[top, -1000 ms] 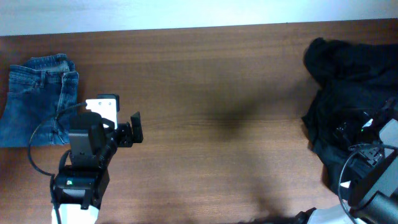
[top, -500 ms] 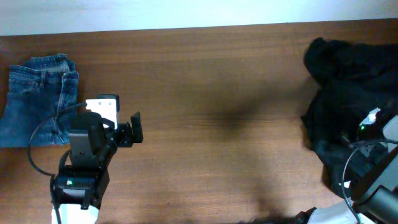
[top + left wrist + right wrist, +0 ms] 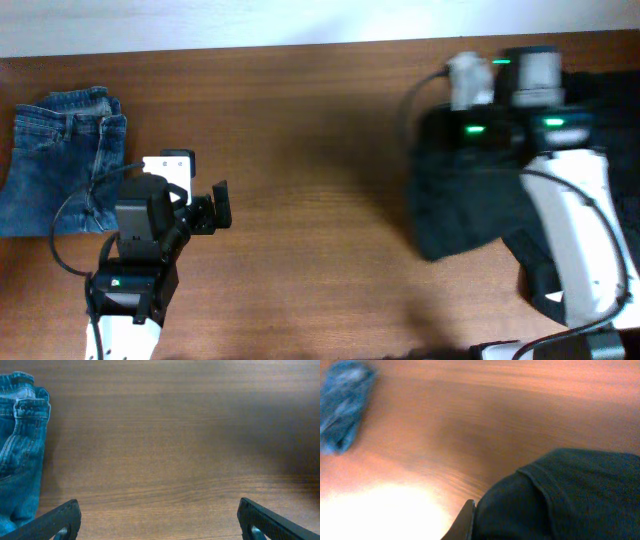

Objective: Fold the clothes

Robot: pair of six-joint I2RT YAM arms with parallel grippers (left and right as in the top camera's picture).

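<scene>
A dark brown wooden bench (image 3: 320, 130) fills the overhead view (its grain runs lengthwise, left to right). Beyond its far edge lies a plain, pale strip (image 3: 200, 20).

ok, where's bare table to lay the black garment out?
Free: the middle of the table, between the left end effector and the black garment. Crowded: the left end, with the jeans, and the right side, under the garment and right arm.

Table (image 3: 300, 150) centre free; jeans (image 3: 60, 165) left, black garment (image 3: 465, 205) right.
</scene>
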